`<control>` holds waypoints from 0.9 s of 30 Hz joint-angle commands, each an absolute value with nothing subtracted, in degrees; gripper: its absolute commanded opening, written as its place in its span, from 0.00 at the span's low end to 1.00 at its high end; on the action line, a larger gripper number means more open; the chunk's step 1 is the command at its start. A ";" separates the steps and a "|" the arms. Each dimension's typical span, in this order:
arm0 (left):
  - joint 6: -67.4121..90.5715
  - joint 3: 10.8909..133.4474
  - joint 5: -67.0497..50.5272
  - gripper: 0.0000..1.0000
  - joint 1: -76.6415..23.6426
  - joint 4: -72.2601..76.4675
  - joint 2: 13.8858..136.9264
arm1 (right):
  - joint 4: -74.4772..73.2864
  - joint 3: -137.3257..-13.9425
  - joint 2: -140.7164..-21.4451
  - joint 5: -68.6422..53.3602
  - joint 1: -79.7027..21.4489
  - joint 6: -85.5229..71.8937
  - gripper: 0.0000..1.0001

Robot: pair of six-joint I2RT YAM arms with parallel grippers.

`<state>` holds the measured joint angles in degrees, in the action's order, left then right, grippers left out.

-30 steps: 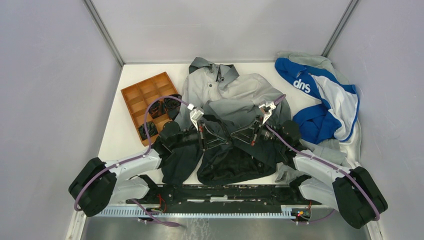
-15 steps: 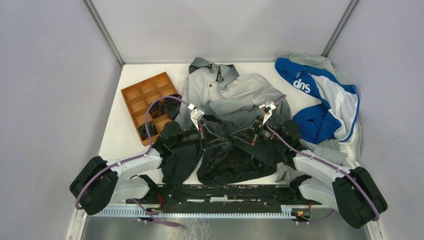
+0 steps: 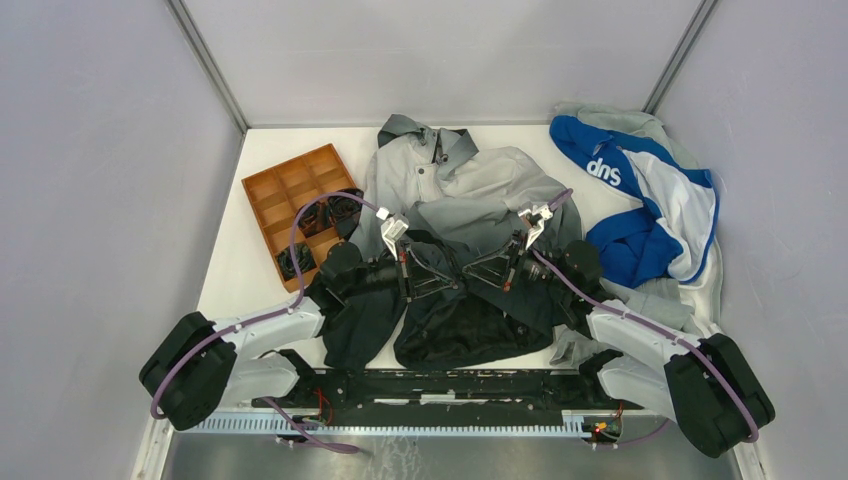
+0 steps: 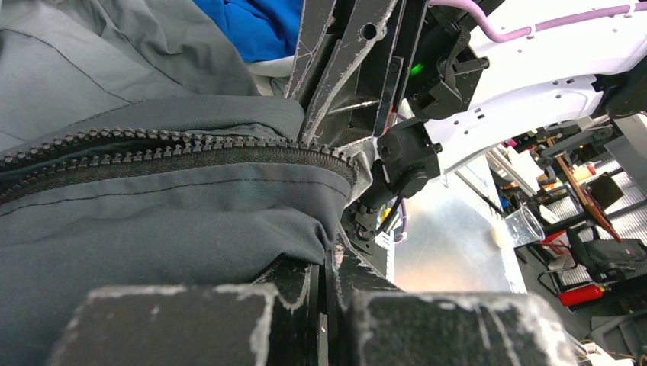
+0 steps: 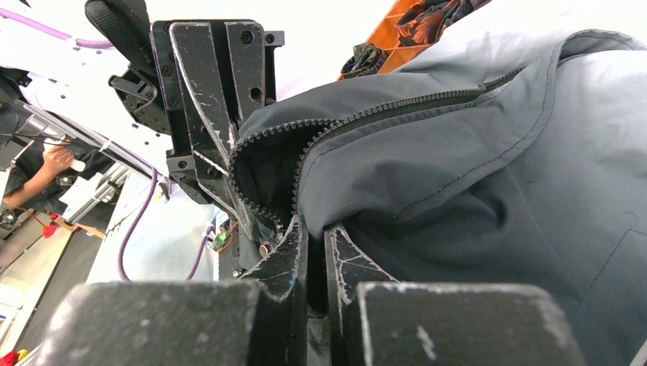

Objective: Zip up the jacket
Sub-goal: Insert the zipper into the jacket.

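**Two-arm hold on the front opening.** The jacket point(image 3: 455, 185) lies spread beneath and ahead of both arms, with its pale collar farthest from them and its dark hem nearest. The left gripper point(image 4: 326, 267) is clamped fully on a fold of the dark front edge. The right gripper point(image 5: 314, 240), tip to tip with it, pinches the opposing edge almost as tightly. Zipper teeth point(image 4: 183, 145) run away from the jaws and appear unmeshed. The 2 grips probably serve to bring the 2 tooth rows together low on the front. Outboard of the right gripper, a blue-and-white garment point(image 3: 650, 200) bears white lettering reading "dns" from above, likely "sup" inverted.
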<state>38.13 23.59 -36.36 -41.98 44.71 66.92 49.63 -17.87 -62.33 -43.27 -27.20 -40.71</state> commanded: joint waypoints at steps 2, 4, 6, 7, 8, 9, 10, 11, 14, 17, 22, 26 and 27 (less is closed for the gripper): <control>39.18 23.38 -38.57 0.02 -42.81 45.44 67.15 | 52.46 -18.61 -62.16 -41.83 -26.63 -38.44 0.01; 39.28 23.42 -38.50 0.02 -42.85 45.44 67.15 | 51.99 -18.48 -61.97 -41.77 -26.52 -37.96 0.03; 39.48 23.31 -38.45 0.02 -42.83 45.44 67.15 | 51.56 -18.37 -61.88 -41.75 -26.50 -37.59 0.04; 39.61 23.24 -38.37 0.02 -42.81 45.46 67.06 | 51.51 -18.36 -61.90 -41.75 -26.48 -37.36 0.04; 39.78 23.21 -38.28 0.02 -42.85 45.44 67.02 | 51.37 -18.33 -61.88 -41.75 -26.52 -37.14 0.04; 39.81 23.14 -38.24 0.02 -42.80 45.48 67.06 | 51.27 -18.43 -61.85 -41.75 -26.50 -36.78 0.04; 39.81 23.12 -38.16 0.02 -42.80 45.44 67.06 | 50.98 -18.50 -61.96 -41.75 -26.48 -36.38 0.05; 39.77 23.18 -38.15 0.02 -42.80 45.25 67.15 | 50.57 -18.68 -62.09 -41.75 -26.43 -35.99 0.05; 39.32 23.65 -38.09 0.02 -42.81 44.23 67.51 | 48.83 -19.35 -62.31 -41.75 -26.41 -34.07 0.10; 39.29 24.14 -37.98 0.02 -42.92 43.61 67.90 | 45.99 -20.12 -62.23 -41.66 -26.44 -31.53 0.12; 39.37 24.22 -37.59 0.02 -42.86 42.69 68.26 | 45.34 -19.96 -61.79 -41.97 -26.45 -30.82 0.13; 39.20 24.63 -36.98 0.02 -42.81 40.08 68.29 | 47.20 -19.96 -61.55 -42.77 -26.10 -32.16 0.14; 39.20 24.80 -36.78 0.02 -42.80 39.22 68.39 | 48.17 -19.92 -61.52 -42.95 -25.91 -32.97 0.14</control>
<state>38.35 23.59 -35.99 -42.15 41.82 67.99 44.66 -17.87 -62.33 -44.18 -27.09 -33.08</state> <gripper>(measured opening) 0.042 0.143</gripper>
